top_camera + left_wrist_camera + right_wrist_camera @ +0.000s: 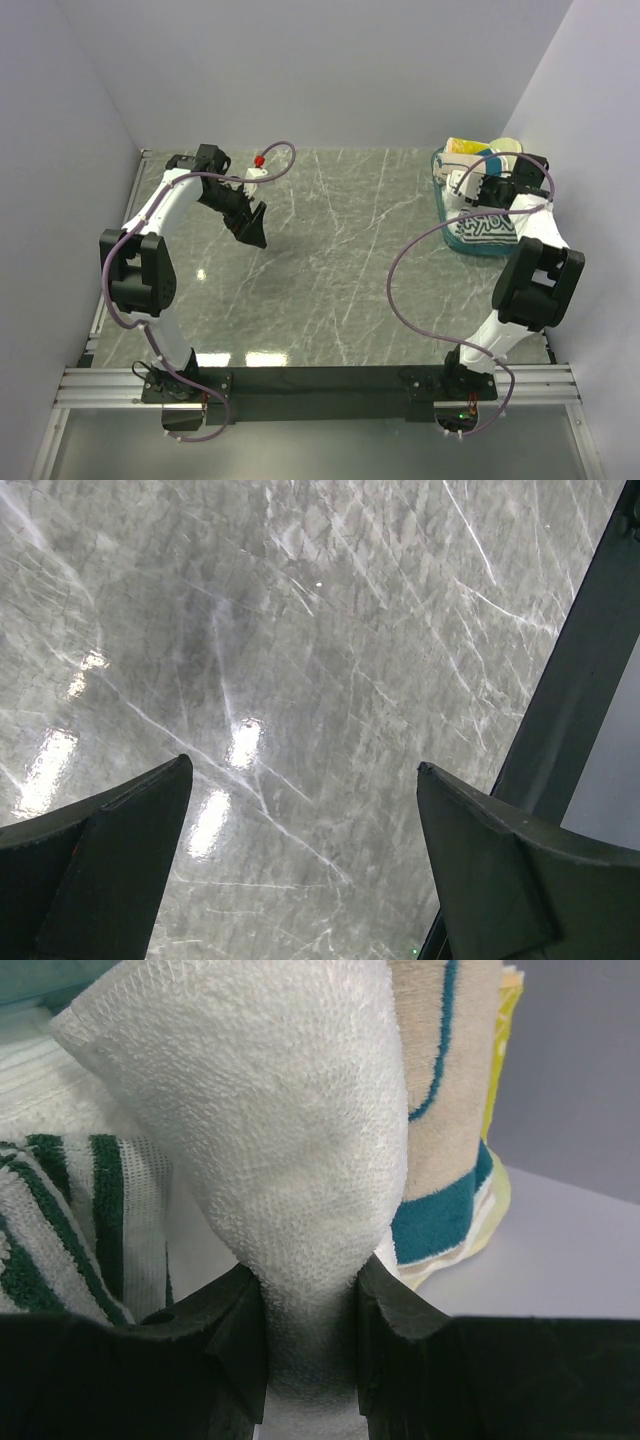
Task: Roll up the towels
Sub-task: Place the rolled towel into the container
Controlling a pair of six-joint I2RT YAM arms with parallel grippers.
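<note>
towel: plain white terry-cloth towel [270, 1130], bunched in the teal plastic basket [462, 243] at the far right corner of the grey marble table [350, 280] | right gripper [310, 1330]: narrowed, pinching a fold of it | left gripper [300, 860]: wide, holding nothing | handling: judged light, limp, grippy (will sag and unfold when lifted); best taken by an edge or corner

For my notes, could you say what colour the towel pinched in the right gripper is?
The terry towel is plain white, clearest in the right wrist view.

White arm links [165, 205], black joints [135, 270], purple cables [389, 285], red connector [259, 159], black wedge-shaped tool fingers [100, 870]
</note>
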